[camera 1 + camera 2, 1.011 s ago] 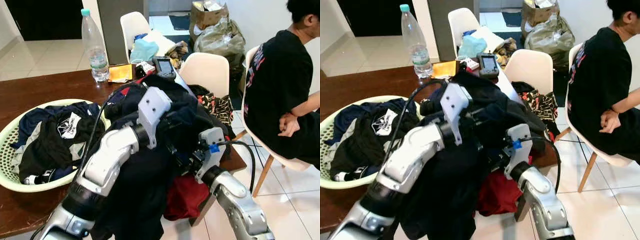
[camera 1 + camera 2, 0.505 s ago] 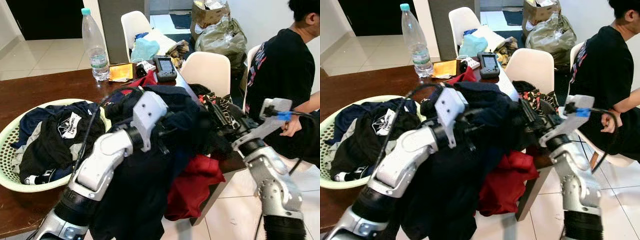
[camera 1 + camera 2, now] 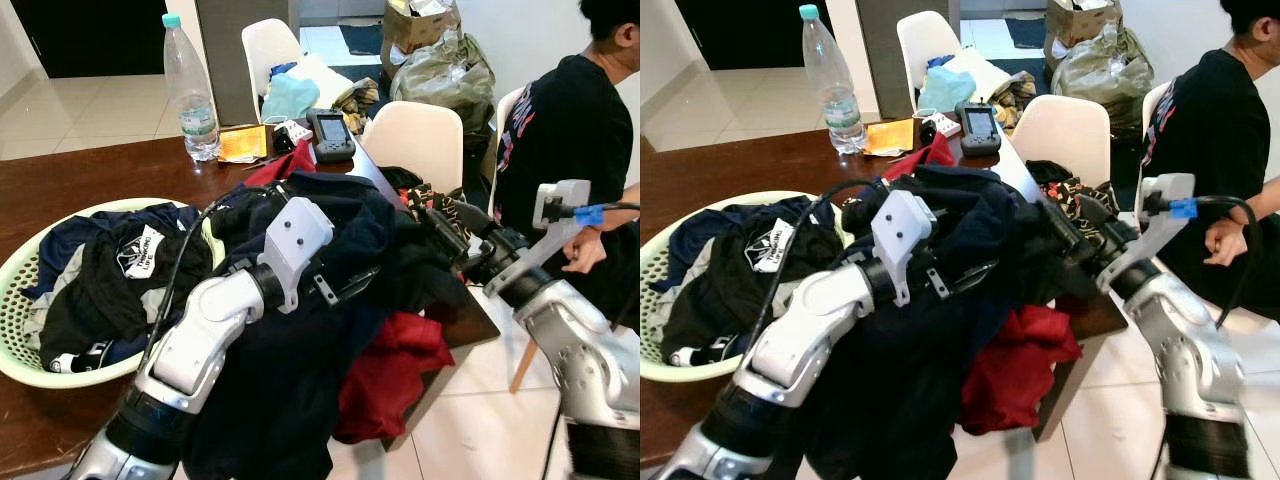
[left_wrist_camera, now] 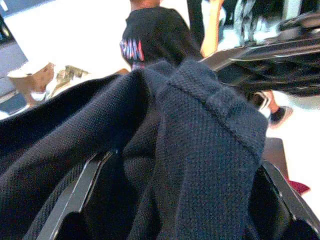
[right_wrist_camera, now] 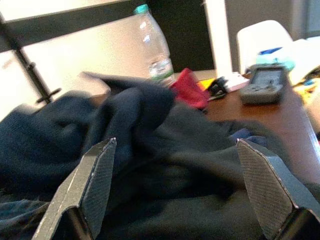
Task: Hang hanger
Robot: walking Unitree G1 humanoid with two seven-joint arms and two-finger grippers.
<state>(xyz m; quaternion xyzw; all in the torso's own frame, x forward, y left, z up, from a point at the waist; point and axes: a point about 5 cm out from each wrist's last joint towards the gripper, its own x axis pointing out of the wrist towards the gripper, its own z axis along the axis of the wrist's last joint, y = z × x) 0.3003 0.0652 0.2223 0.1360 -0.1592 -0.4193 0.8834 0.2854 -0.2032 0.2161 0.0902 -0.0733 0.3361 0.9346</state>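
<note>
A dark navy garment (image 3: 330, 215) lies heaped at the table's near right edge and hangs down over it. My left gripper (image 3: 352, 282) reaches into it from the left. In the left wrist view its fingers (image 4: 75, 195) stand wide apart, with thick navy cloth (image 4: 200, 150) bunched between them. My right gripper (image 3: 442, 226) comes in from the right at the heap's far side, open, its fingers (image 5: 95, 175) spread in front of the dark cloth (image 5: 165, 150). I cannot make out a hanger among the clothes.
A red garment (image 3: 392, 365) hangs under the navy one. A pale green basket (image 3: 18, 275) of dark clothes sits on the brown table (image 3: 70, 180), with a water bottle (image 3: 190, 90) and a handheld device (image 3: 328, 135) behind. White chairs (image 3: 415, 140) and a seated person (image 3: 570, 150) are to the right.
My right arm has swung up from low under the heap to its right side, with the gripper now pointing into the cloth. The left arm has barely shifted.
</note>
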